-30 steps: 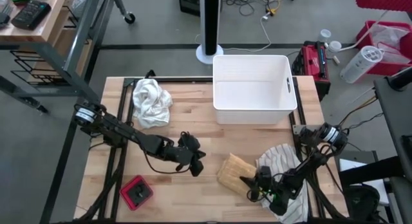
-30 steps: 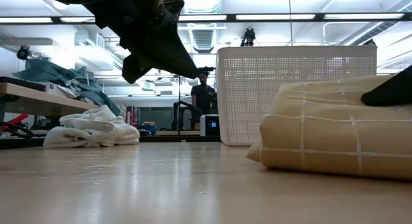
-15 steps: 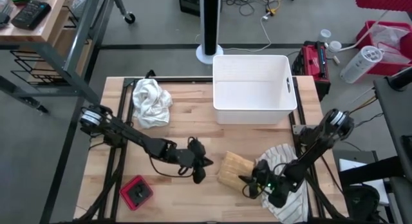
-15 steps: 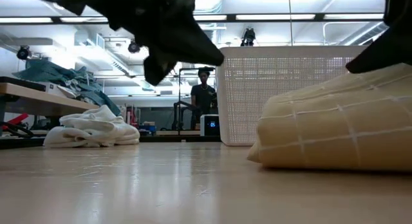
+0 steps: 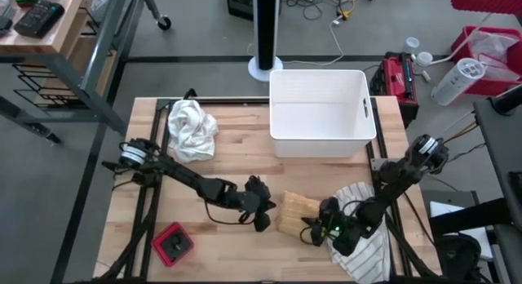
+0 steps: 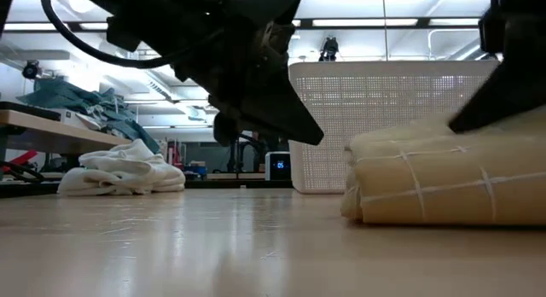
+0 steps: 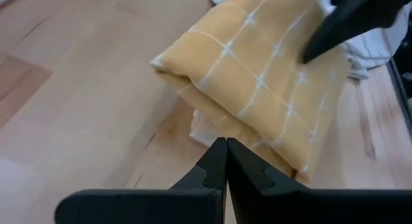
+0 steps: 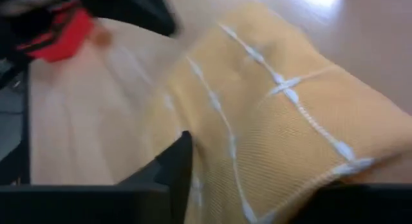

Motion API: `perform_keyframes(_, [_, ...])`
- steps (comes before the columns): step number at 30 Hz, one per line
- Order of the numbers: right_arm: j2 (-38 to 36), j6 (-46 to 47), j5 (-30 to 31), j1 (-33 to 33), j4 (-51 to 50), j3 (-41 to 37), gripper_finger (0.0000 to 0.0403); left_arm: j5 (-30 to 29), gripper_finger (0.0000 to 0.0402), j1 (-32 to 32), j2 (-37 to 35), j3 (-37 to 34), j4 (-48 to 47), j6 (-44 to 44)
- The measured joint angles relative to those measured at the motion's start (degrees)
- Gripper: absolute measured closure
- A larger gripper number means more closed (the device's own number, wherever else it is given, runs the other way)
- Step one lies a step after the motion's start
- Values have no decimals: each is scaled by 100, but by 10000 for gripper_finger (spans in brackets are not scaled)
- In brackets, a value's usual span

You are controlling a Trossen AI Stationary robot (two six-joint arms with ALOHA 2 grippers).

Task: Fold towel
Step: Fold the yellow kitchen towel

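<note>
Folded yellow towel [image 5: 295,216] lies near the table's [image 5: 236,166] front, between both grippers.
Left gripper [image 5: 263,216] is clenched just left of it; right gripper [image 5: 314,232] sits at its right edge, grip impossible to judge. The white bin [image 5: 320,113] at the far side holds nothing visible; a crumpled white cloth [image 5: 192,130] lies far left.

we see a grey floor [image 5: 204,31] around the wooden table [image 5: 236,166], cables [image 5: 322,2] trailing behind; long ceiling lights [image 6: 375,22] and a cluttered bench [image 6: 51,122] across the room.

Left gripper [image 5: 263,221], jaws shut, reaches low toward the right gripper [image 5: 312,233].
</note>
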Motion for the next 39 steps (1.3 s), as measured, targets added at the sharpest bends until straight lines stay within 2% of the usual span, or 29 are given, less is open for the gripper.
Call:
perform_keyframes(3, [-12,-1422,253,-2,464,184,360,-2,402,0,-226,88,-569,-45])
perform_keyframes(5, [-76,-2406,188,0,498,445,390,-85,402,0,-589,162,-1217,-194])
perform_keyframes(7, [-117,-3321,-120,-14,440,719,389,-151,402,0,-1002,216,-1745,-239])
perform_keyframes(9, [-117,-3846,-618,-97,126,996,392,-160,402,0,-1342,231,-2158,-216])
perform_keyframes(12, [-82,-4128,-1405,-303,-545,1366,397,-205,402,0,-1672,172,-2255,-3])
perform_keyframes(15, [-20,-4441,-2534,-483,-891,1680,386,-382,402,-9,-1833,174,-2181,127])
perform_keyframes(18, [52,-4583,-3197,-503,-1111,1934,355,-417,402,-11,-1805,166,-2142,183])
perform_keyframes(23, [47,-4707,-3312,-229,-1440,2276,294,-344,402,-87,-1457,166,-1935,116])
perform_keyframes(28, [47,-4193,-3511,22,-2270,2758,249,29,402,-257,-942,161,-1201,81])
perform_keyframes(33, [44,-4060,-3505,271,-2863,3131,235,264,402,-320,-504,159,-378,79])
perform_keyframes(39, [44,-3392,-3242,390,-3941,3315,245,578,402,-326,-243,159,266,227])
